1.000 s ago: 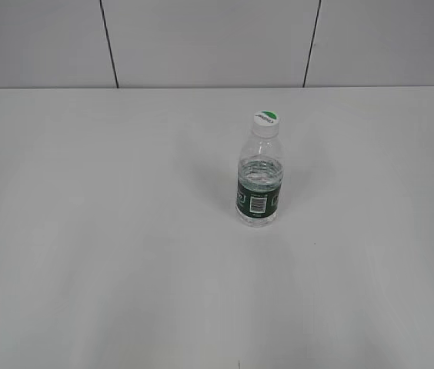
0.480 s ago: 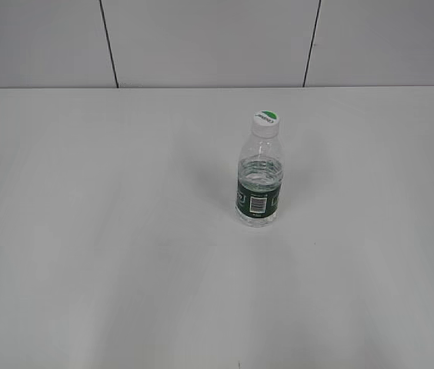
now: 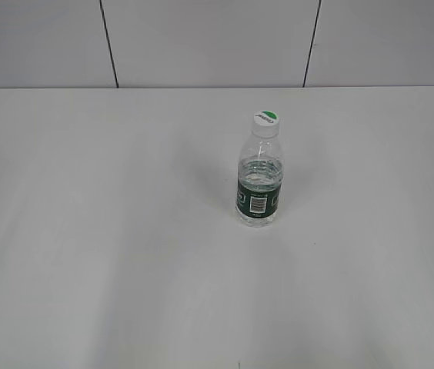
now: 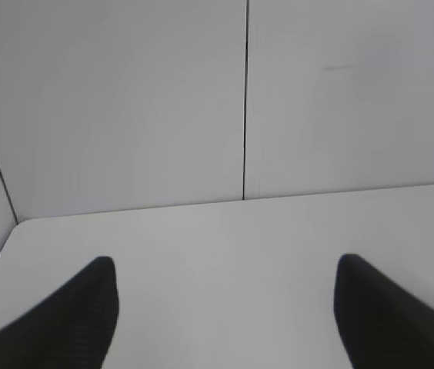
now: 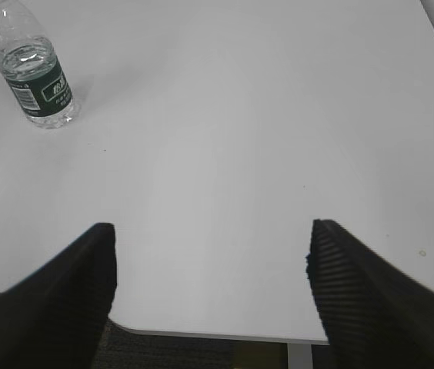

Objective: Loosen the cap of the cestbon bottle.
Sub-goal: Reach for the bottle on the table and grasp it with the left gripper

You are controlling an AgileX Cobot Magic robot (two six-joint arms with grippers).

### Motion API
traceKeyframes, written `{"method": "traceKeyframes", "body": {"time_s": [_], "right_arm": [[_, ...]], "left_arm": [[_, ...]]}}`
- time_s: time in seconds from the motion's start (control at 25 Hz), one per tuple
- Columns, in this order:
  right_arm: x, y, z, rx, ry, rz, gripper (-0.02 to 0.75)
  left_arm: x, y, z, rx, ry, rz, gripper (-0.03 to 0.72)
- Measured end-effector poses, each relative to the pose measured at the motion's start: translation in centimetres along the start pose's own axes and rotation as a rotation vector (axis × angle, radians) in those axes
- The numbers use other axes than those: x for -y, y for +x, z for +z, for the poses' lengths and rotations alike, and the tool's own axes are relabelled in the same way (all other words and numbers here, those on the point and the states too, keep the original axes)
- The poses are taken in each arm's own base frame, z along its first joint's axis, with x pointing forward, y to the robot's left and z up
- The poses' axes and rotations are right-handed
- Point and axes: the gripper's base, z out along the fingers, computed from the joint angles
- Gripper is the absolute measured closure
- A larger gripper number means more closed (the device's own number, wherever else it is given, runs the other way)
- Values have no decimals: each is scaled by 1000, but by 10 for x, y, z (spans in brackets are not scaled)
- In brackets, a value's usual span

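The cestbon bottle [image 3: 260, 181] stands upright on the white table [image 3: 109, 231], a little toward three o'clock from its middle, the cap [image 3: 265, 121] seated on its neck. The left hand [image 4: 225, 307] is spread wide and empty, facing the wall. The right hand [image 5: 211, 273] is likewise wide apart, empty, the bottle well off at its eleven o'clock.

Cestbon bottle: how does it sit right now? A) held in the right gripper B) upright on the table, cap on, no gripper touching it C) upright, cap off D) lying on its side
B: the cestbon bottle stands upright on the table, its cap on, alone.
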Motion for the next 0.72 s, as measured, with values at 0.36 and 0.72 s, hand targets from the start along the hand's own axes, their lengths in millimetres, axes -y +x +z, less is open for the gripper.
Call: {"method": "traceKeyframes", "body": {"time_s": [0.36, 0.72], "right_arm": [[0, 0, 0, 0, 0, 0, 150], [0, 0, 0, 0, 0, 0, 150]], "left_arm": [[4, -3, 58, 29, 29, 9, 161], [21, 11, 109, 38, 108, 26, 161]]}}
